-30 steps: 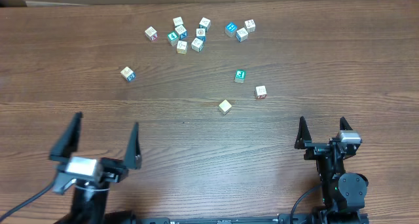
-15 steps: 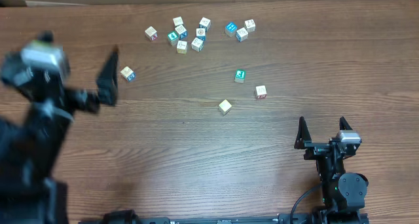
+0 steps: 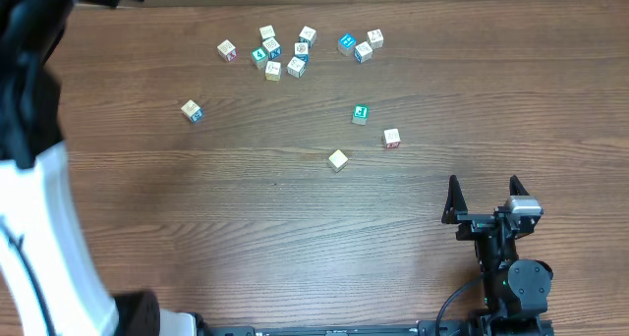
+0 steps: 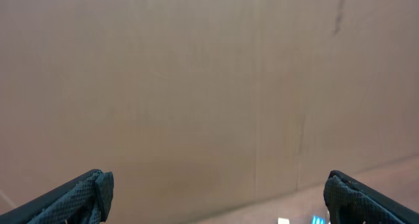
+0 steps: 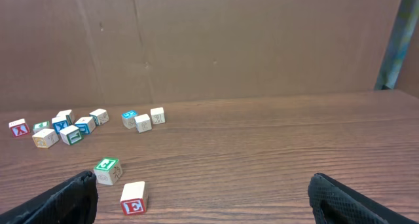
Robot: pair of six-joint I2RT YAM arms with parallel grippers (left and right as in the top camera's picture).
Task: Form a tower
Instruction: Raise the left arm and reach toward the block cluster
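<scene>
Lying scattered, pale alphabet cubes (image 3: 296, 67)

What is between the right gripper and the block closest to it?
Only bare table between the right gripper and that red-lettered block, in the overhead view.

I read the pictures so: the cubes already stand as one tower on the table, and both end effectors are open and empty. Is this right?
Not quite. The cubes lie scattered on the table, not as a tower; the overhead view shows it. The left end effector and the right end effector are open and empty, as you say.
</scene>
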